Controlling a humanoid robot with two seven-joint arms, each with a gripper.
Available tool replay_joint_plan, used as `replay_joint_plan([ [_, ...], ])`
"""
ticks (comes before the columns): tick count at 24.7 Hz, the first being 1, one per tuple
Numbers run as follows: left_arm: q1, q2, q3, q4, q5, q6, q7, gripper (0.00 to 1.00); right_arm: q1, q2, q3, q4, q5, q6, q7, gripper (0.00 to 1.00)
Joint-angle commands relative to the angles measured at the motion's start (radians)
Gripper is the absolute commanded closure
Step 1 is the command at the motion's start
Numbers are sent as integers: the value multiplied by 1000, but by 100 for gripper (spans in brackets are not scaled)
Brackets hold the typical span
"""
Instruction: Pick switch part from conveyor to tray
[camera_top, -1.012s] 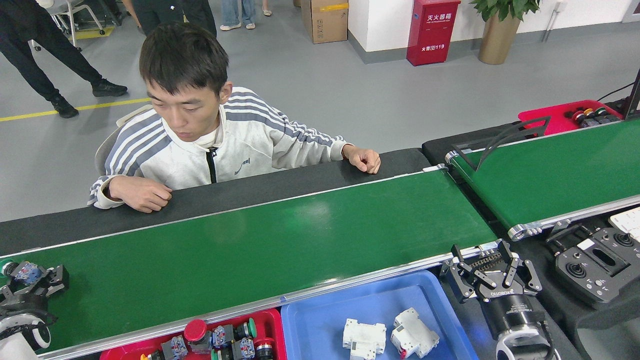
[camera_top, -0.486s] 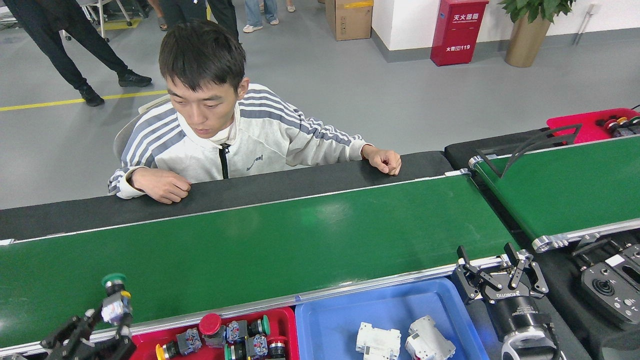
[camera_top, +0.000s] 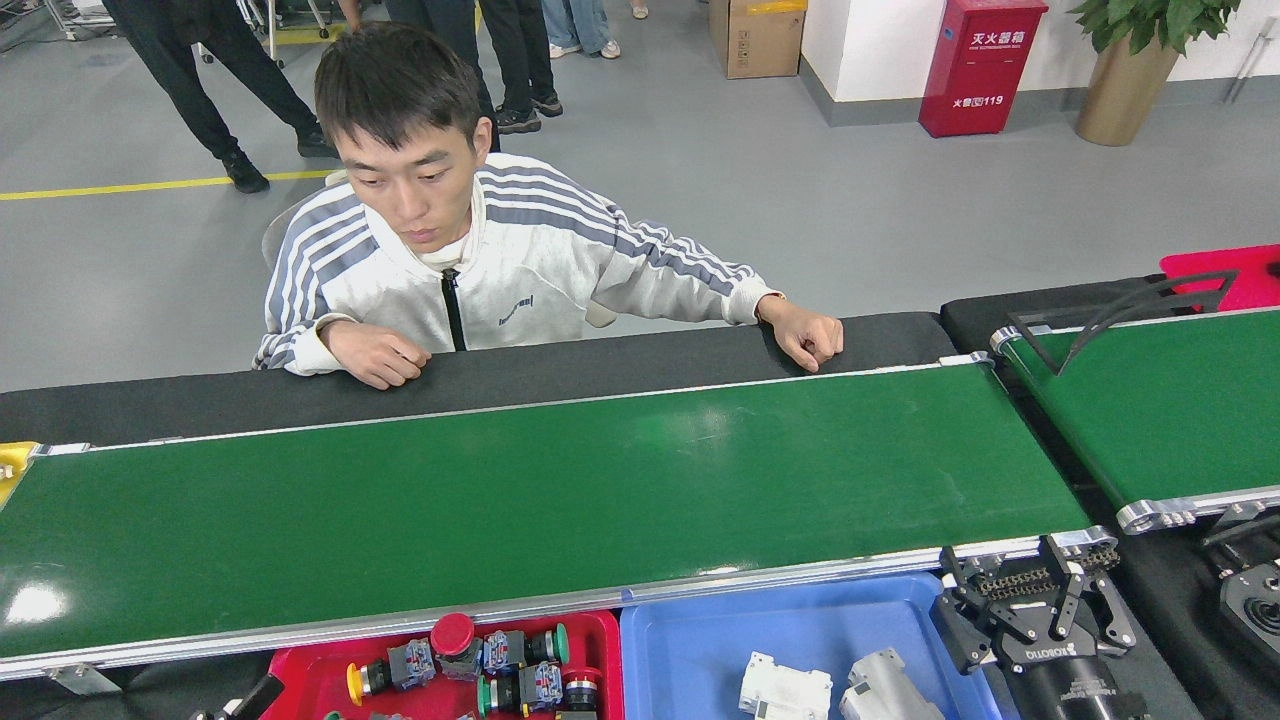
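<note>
Black metal right pincer (camera_top: 1030, 592) low on the right, fingers spread wide, holding nothing; parked just past the end of the blue plastic tray (camera_top: 760, 625), beside the near silver rail.

Only a thin dark tip (camera_top: 252, 697) at the bottom edge, likely the left pincer; too little showing to tell if spread or closed.

Just beside that tip, a red plastic tray (camera_top: 603, 622) with a pile of small switch parts (camera_top: 455, 634) inside: round push buttons with red, green and yellow caps on blocky blue-grey bodies.

In the blue tray, two white plastic blocks (camera_top: 785, 690).

Above both trays, the long shiny dark-green conveyor (camera_top: 560, 500) with silver rails; no switch part on it right now, so nothing to pick yet.

Across the belt, a seated person in a white striped jacket, one hand (camera_top: 812, 342) resting by the far rail.

Probably light, hard and stiff little parts, a bit slippery on the smooth round caps; best squeezed across the flat sides of the blocky body, not the cap; likely to roll or tip if nudged.
</note>
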Motion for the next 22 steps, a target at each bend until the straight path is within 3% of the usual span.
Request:
replay_joint_plan([
  [1, -19, 4, 14, -7, -10, 170, -6, 0, -2, -5, -8, -19, -1, 6, -9, 0],
  [3, -40, 13, 15, 13, -32, 366, -15, 0, -2, -7, -8, -19, -1, 3, -11, 0],
  [5, -49, 29, 37, 36, -45, 441, -20, 0, -2, -1, -7, -20, -1, 3, -11, 0],
  [22, -144, 96, 67, 144, -41, 389, -25, 0, 85, 36, -8, -82, -1, 6, -9, 0],
])
